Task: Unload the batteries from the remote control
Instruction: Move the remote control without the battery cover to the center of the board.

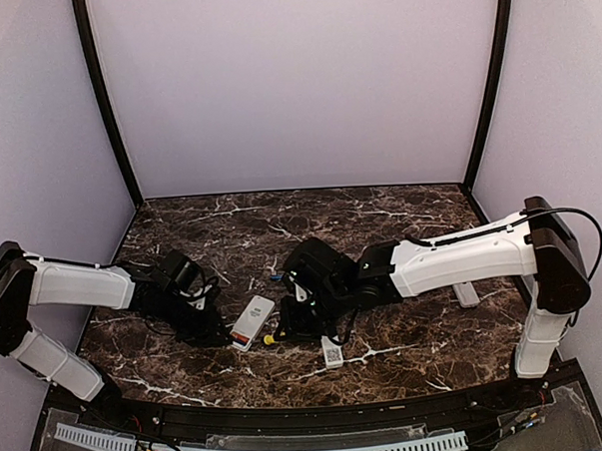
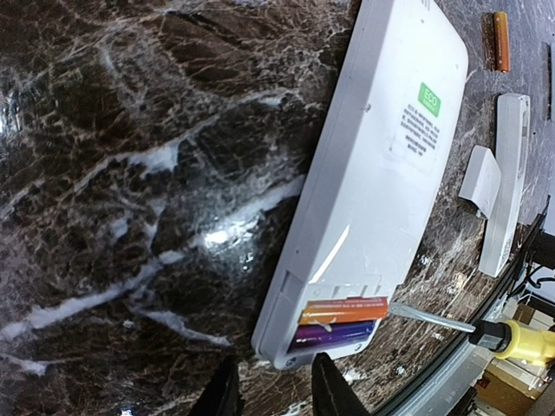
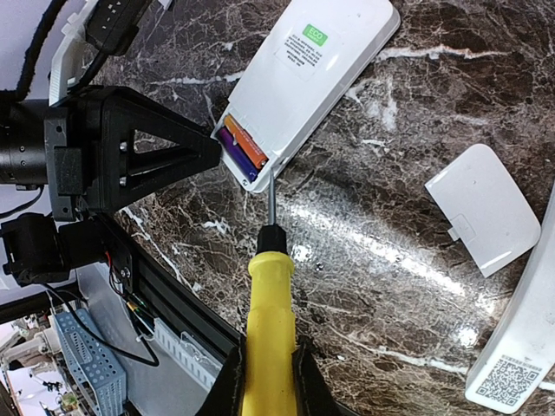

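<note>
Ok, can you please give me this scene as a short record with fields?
remote: white, back up, compartment open
batteries: one orange, one purple, both inside the compartment
screwdriver: yellow handle, tip at the compartment's edge
right gripper: fingers shut on the screwdriver
left gripper: fingers open, at the remote's battery end
cover: lying loose, apart from the remote

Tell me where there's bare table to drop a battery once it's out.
The whole far half of the table is bare. So is the marble between the open remote and the loose cover. It is crowded at the remote's battery end, with the screwdriver and the left tool there.
</note>
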Controlling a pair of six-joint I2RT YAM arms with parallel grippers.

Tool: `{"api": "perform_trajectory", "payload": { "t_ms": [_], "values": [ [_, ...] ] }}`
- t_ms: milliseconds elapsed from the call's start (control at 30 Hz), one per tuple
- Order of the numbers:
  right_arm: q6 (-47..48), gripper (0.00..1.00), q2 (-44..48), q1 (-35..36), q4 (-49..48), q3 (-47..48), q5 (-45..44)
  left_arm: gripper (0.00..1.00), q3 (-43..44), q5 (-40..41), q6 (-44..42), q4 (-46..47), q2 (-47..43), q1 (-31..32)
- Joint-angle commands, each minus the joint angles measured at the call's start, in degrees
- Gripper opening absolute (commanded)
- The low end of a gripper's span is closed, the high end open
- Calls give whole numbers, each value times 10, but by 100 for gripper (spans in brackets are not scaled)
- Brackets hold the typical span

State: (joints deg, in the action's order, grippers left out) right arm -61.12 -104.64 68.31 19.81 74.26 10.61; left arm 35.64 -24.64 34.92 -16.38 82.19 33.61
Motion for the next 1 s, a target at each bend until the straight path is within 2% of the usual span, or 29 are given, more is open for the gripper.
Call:
{"api": "perform_trajectory", "payload": {
  "t_ms": [0,333,967],
  "values": [
    [9,0,7,5,-6,11,-9,28,9,11,0,-7,-20,1],
    [8,0,20,6,-15,1,-16,29,6,8,2,2,-13,1],
    [5,0,21,7,-21,-3,-15,20,-10,5,2,18,16,1]
  ]
}}
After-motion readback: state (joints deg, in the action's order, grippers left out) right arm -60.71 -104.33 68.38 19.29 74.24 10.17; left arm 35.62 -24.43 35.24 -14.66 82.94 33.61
